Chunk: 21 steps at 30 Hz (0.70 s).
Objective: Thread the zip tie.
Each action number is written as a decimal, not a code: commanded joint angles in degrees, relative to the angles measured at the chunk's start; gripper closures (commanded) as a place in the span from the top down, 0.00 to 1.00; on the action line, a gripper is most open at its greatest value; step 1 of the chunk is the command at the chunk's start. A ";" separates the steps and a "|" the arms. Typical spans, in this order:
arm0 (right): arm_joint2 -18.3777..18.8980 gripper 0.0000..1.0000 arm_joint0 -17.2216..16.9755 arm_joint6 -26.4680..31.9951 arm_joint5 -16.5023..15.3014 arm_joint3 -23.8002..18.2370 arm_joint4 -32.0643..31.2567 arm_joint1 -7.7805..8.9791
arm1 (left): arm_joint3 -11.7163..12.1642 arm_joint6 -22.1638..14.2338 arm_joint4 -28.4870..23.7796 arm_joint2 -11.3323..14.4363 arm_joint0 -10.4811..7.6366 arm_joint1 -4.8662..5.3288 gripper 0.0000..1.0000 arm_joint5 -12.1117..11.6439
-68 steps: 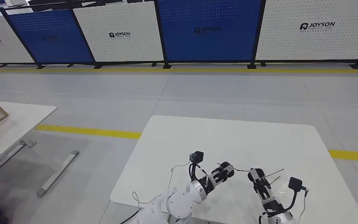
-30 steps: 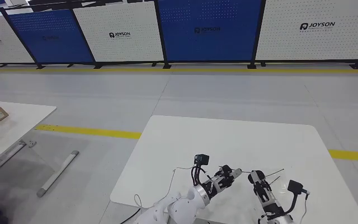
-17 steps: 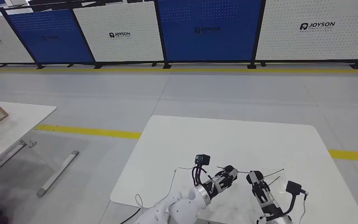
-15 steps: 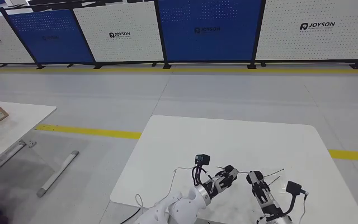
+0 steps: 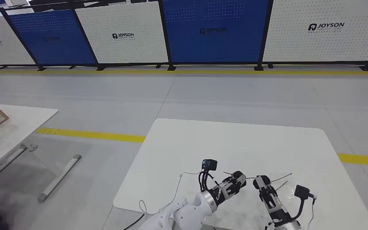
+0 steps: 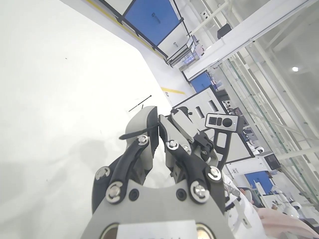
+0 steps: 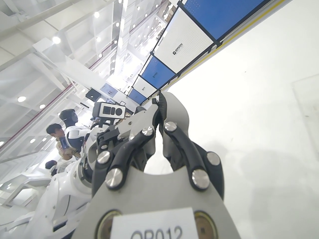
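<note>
Zip tie (image 6: 135, 133) pinched in closed left gripper (image 6: 158, 123), right gripper (image 7: 159, 105) just beside, fingers shut on its tip, near edge of white table (image 5: 230, 138), loose zip ties (image 5: 282, 176) right.

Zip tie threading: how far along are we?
Done: the thin black plastic zip tie is off the white table, pinched in the shut left gripper. In hand: the right gripper, shut on what seems its other end, sits tip to tip with the left. Left: no loop visible yet.
</note>
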 commanded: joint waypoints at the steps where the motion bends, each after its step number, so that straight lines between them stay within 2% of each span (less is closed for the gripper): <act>1: 0.06 0.00 0.04 0.69 0.02 -0.14 0.61 0.06 | -0.05 -0.05 0.18 0.00 0.07 0.00 0.00 -0.10; 9: 1.18 0.00 0.02 3.09 0.02 -1.00 5.22 0.49 | -0.74 -0.10 0.34 -0.37 0.55 0.06 0.00 -0.73; 16: 1.25 0.00 -0.59 2.60 0.02 -2.02 5.29 0.95 | -0.92 0.13 0.84 -0.31 0.64 -0.02 0.00 -0.15; 21: 0.82 0.00 -0.65 2.42 0.02 -2.06 4.64 1.23 | -1.21 -1.12 -0.10 0.02 0.53 -0.11 0.00 -1.48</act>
